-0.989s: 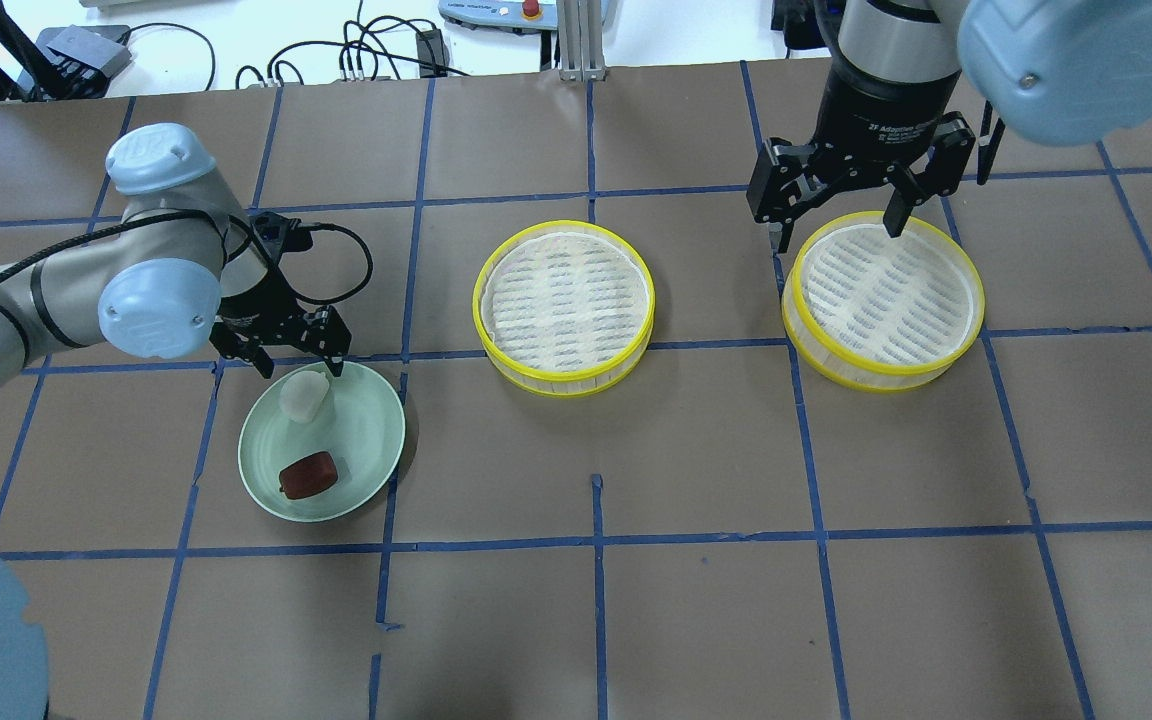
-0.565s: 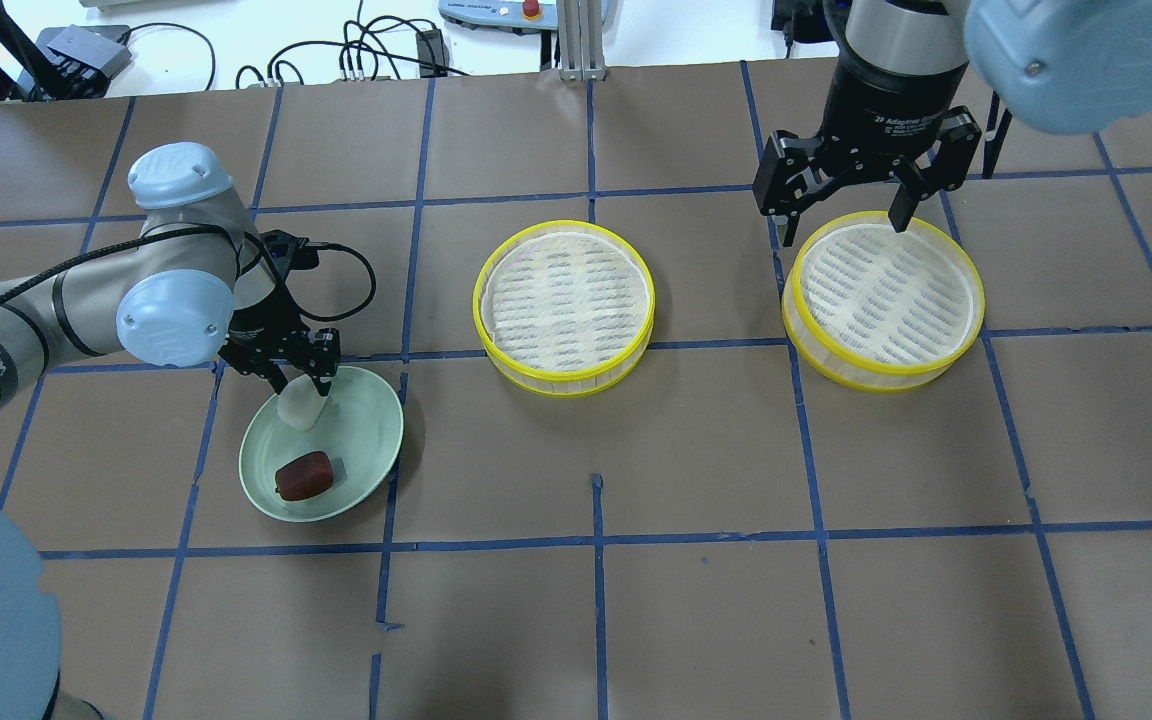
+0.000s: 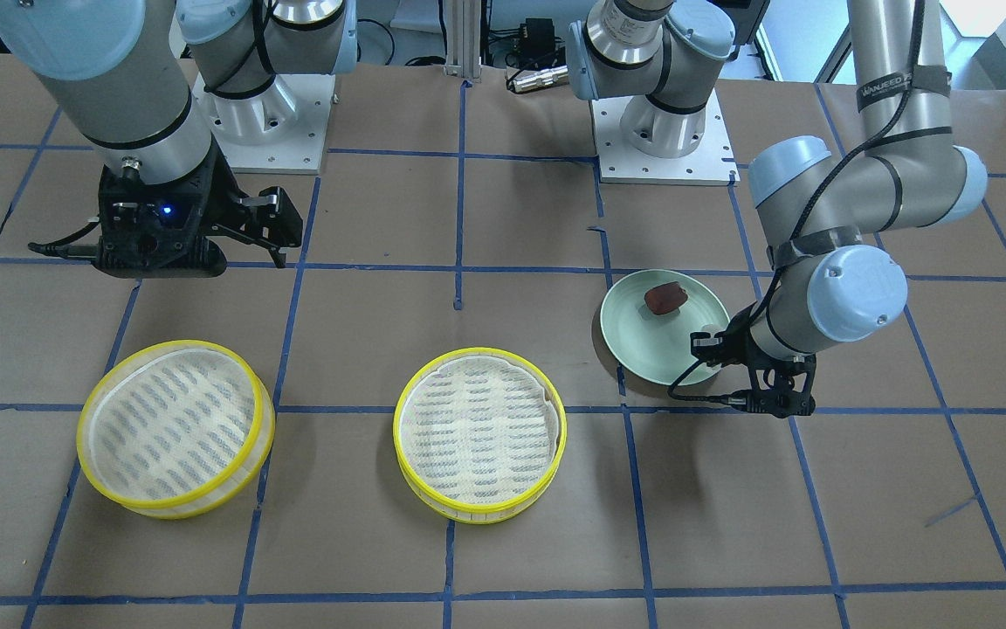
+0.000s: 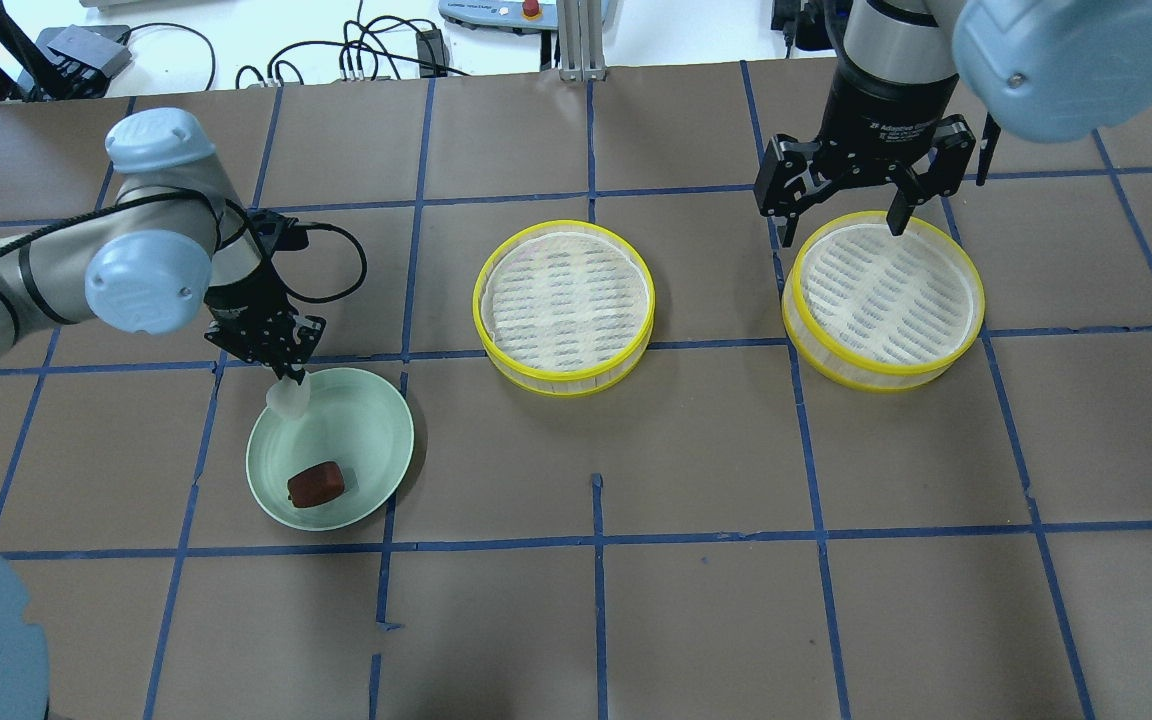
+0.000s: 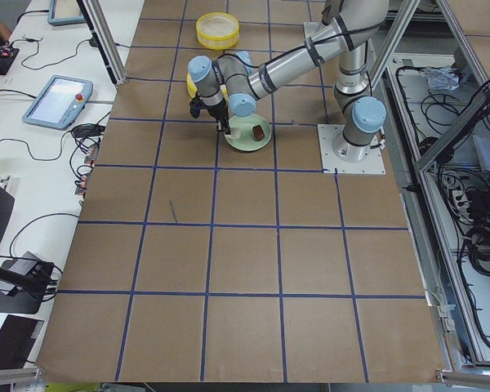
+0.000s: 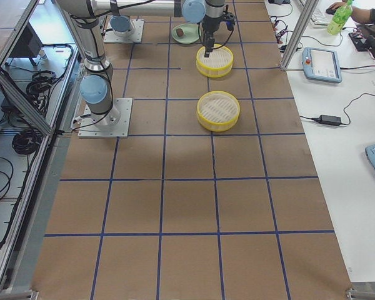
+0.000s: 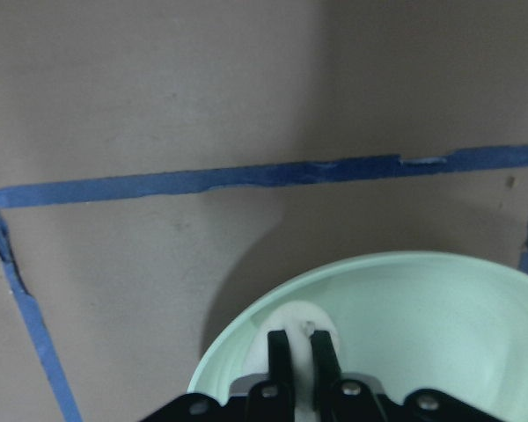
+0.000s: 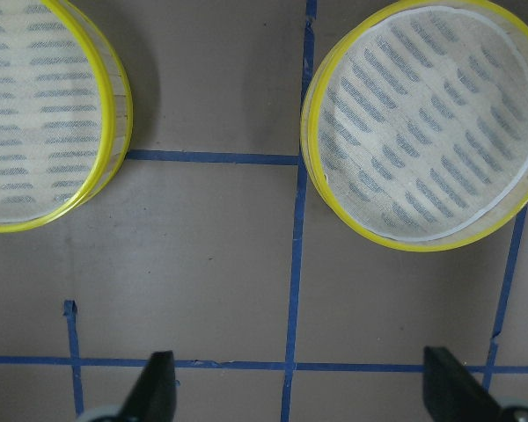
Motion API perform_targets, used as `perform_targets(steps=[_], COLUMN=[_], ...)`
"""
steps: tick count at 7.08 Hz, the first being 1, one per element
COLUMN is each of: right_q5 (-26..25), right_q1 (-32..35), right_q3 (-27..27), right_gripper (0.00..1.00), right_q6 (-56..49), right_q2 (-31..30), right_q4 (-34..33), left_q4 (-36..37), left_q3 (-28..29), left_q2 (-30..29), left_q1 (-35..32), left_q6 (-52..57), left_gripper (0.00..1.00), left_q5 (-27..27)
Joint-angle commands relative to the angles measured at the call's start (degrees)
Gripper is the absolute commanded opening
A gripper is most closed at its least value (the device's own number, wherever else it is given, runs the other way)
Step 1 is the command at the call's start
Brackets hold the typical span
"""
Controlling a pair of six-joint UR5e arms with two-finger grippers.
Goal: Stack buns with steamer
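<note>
Left gripper (image 4: pixel 288 377) is closed on white bun (image 4: pixel 288 402), fingers (image 7: pixel 280 352) pinching it from both sides. Bun sits at far-left rim of green plate (image 4: pixel 366 430); cannot tell whether it touches the plate. Brown bun (image 4: pixel 315 484) lies on plate floor toward the near side, apart from the white one. Right gripper (image 4: pixel 841 230) hangs with fingers spread wide over far edge of right tray (image 4: pixel 881 372). Middle tray (image 4: pixel 566 372) stands on table (image 4: pixel 696 450) between plate and right tray, touching neither. Both trays upright, mesh floors showing.
</note>
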Motion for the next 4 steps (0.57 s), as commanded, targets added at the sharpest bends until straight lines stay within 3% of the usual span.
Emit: perform_targets(steps=[1,2,4], right_q5=[1.3,5.3,3.4], right_q1=[-0.2,-0.3,-3.0], right_q3=[0.0,0.5,0.5], right_gripper=[1.0,1.0,1.0], right_q6=[0.3,0.0,-5.2], right_q2=[-0.6,-0.7,-0.9], right_q4=[-3.4,-3.3,-4.4], left_q4=[-3.6,-3.3,0.8], left_q3=[8.2,9.4,10.4], left_q2=[-0.6,-0.8,-2.0], left_q1=[-2.1,-6.1,-16.3], left_q6=[-10.8,-14.1,-29.5], left_gripper=[0.19,0.2,0.21], left_q5=[-6.2,-7.7,-10.9])
